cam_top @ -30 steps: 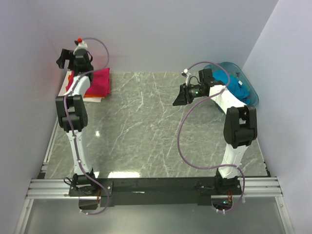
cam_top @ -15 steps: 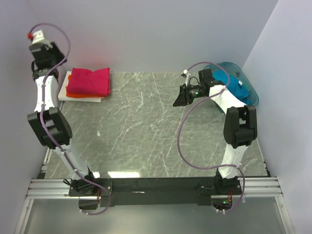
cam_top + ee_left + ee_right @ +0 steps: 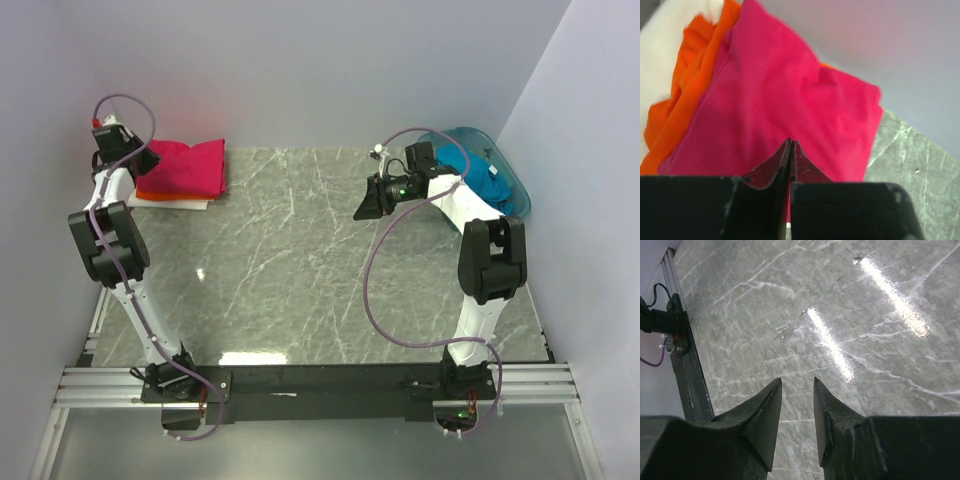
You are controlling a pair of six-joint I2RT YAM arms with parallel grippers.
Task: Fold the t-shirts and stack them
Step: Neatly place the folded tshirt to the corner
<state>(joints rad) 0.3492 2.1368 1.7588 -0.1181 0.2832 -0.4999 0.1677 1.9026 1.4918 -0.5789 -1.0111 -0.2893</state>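
R arm elbow-up, right gripper (image 3: 796, 385) hovering over table's (image 3: 300, 270) far-right part, jaws partly apart, empty, same as before. Far-right corner: teal-blue shirt (image 3: 487, 176) in basket (image 3: 520, 190). Far-left corner: magenta shirt (image 3: 790, 95) atop orange shirt (image 3: 687, 95). L arm has swung down; left gripper (image 3: 790, 143) above stack, jaws now pressed together, empty.

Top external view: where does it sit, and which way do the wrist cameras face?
Top external: above and behind the robot, looking down on the table; left arm and right arm show whole.
Left wrist: on the left arm, facing past the shut left gripper at the magenta t-shirt atop the orange t-shirt.
Right wrist: on the right arm, facing past the open right gripper down at the table.
Shared: top and left wrist show both shirts.
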